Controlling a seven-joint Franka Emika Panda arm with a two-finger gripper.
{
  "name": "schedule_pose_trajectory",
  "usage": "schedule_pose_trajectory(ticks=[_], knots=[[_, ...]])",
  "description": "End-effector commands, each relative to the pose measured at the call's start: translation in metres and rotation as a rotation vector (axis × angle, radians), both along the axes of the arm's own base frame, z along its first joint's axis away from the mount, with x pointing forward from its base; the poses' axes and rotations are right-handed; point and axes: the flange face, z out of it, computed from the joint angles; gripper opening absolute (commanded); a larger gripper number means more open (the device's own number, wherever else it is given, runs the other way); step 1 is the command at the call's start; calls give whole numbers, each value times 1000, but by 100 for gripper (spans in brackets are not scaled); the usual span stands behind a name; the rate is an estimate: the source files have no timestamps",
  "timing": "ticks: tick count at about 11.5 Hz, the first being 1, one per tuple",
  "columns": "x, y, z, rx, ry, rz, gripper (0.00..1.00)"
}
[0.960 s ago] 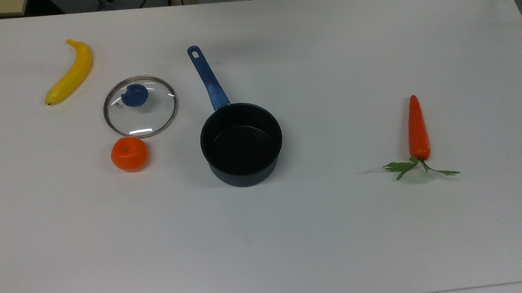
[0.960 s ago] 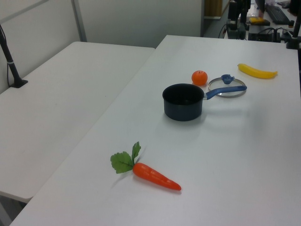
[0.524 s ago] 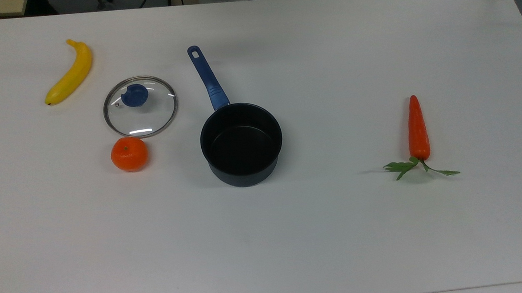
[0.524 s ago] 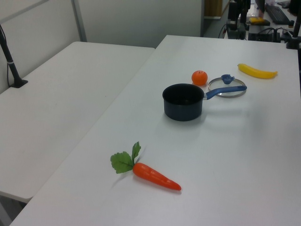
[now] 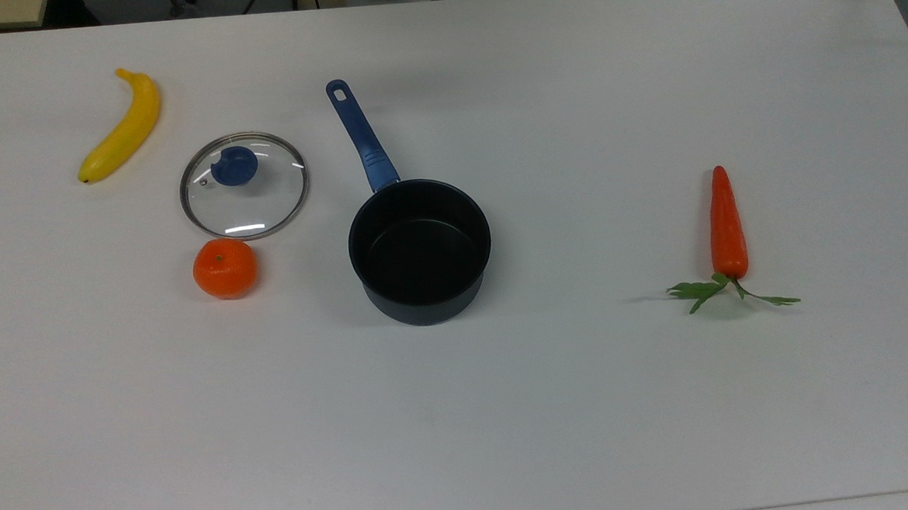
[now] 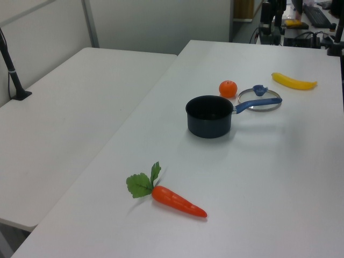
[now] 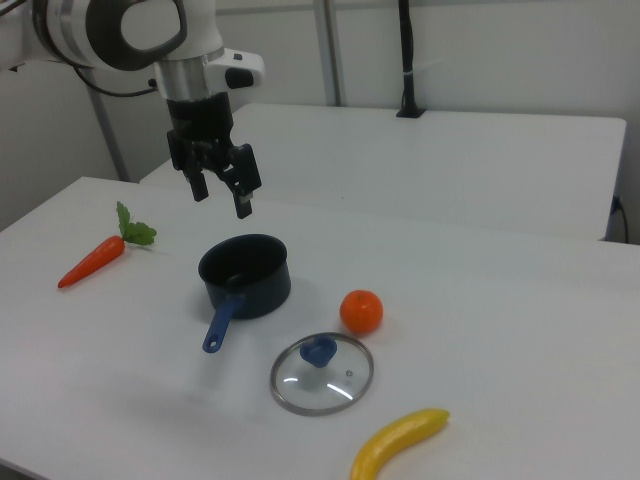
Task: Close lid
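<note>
The lid (image 5: 244,186), clear glass with a metal rim and a blue knob, lies flat on the white table to the top view's left of a dark saucepan (image 5: 419,249) with a blue handle (image 5: 361,134). The pan stands open and empty. The lid (image 6: 260,99) sits past the pan (image 6: 209,115) in the left view. In the right view my gripper (image 7: 220,196) hangs open in the air above and behind the pan (image 7: 245,275), well away from the lid (image 7: 322,373), with nothing between its fingers.
A tangerine (image 5: 225,268) sits right beside the lid's rim and a banana (image 5: 122,126) lies beyond it on the top view's left. A carrot (image 5: 727,226) lies far on the top view's right. A second table (image 6: 70,107) adjoins on the left view's left.
</note>
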Motion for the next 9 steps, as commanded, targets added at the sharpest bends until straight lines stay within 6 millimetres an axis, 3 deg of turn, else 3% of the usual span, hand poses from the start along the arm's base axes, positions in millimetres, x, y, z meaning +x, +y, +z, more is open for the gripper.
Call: schedule_pose_trajectory(ticks=[1, 6, 9], knots=[[-3, -1, -1, -11, 12, 6, 100], [8, -1, -6, -5, -22, -28, 100], [6, -17, -6, 9, -24, -88, 100]])
